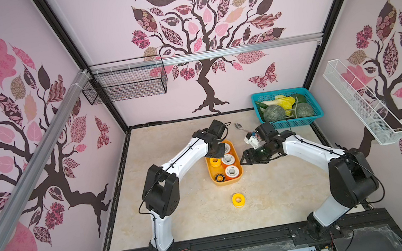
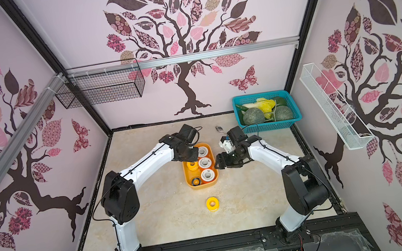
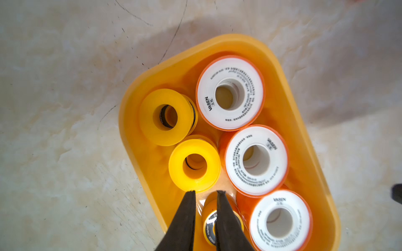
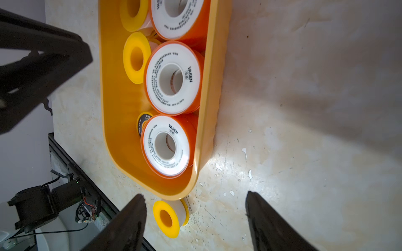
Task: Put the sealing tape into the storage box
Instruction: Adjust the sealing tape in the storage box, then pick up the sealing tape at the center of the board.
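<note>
The storage box (image 1: 226,181) (image 2: 203,186) is a shallow orange-yellow tub in the middle of the table. It holds three orange sealing tape rolls with white faces (image 3: 230,93), two yellow rolls (image 3: 194,165) and a black roll with a yellow ring (image 3: 210,226). My left gripper (image 1: 217,155) (image 3: 204,192) hangs over the box with its jaws a little apart. Nothing sits between them, and the nearer yellow roll lies just past the tips. One more yellow roll (image 1: 238,200) (image 4: 168,218) lies on the table in front of the box. My right gripper (image 1: 244,161) (image 4: 195,194) stands wide open beside the box.
A teal basket (image 1: 290,123) of vegetables stands at the back right, with a spoon (image 1: 239,125) lying next to it. A black wire basket (image 1: 126,83) hangs on the back rail. A white mesh basket (image 1: 364,104) hangs on the right wall.
</note>
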Controlling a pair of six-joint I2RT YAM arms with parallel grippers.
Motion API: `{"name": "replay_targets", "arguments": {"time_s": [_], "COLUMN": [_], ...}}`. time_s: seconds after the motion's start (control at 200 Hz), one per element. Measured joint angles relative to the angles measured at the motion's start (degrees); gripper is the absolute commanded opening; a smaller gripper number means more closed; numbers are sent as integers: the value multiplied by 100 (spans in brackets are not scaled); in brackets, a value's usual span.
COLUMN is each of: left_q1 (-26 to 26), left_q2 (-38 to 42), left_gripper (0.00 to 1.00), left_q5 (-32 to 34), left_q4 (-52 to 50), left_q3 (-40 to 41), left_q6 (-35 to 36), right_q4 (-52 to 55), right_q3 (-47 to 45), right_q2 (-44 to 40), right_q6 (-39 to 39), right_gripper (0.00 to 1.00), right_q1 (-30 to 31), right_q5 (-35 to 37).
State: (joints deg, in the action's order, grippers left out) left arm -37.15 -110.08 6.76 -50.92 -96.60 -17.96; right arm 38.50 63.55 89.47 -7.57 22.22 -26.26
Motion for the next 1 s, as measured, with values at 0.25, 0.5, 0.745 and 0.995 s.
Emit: {"name": "replay_targets", "arguments": {"time_s": [0.25, 0.5, 0.745, 0.995], "left_q1": [151, 1182, 1539, 1537], "left_q2": [1314, 2951, 3591, 3539], "left_gripper": [23, 25, 26, 27], "left_q5": [-50, -435, -459, -420], "left_q4": [166, 514, 901, 935], "left_q3": [1005, 2514, 3309, 3329], "left_q6": [0, 87, 153, 153], "right_q4": [-33, 9, 50, 66], "right_q3": [-522, -1043, -1290, -1145], "right_q2": [-721, -1233, -1202, -568], "right_q6": [157, 92, -125, -302], "right_gripper": [84, 88, 91, 90], "right_q1": [942, 1735, 2522, 3071], "right_q5": [603, 1005, 1458, 1873]}}
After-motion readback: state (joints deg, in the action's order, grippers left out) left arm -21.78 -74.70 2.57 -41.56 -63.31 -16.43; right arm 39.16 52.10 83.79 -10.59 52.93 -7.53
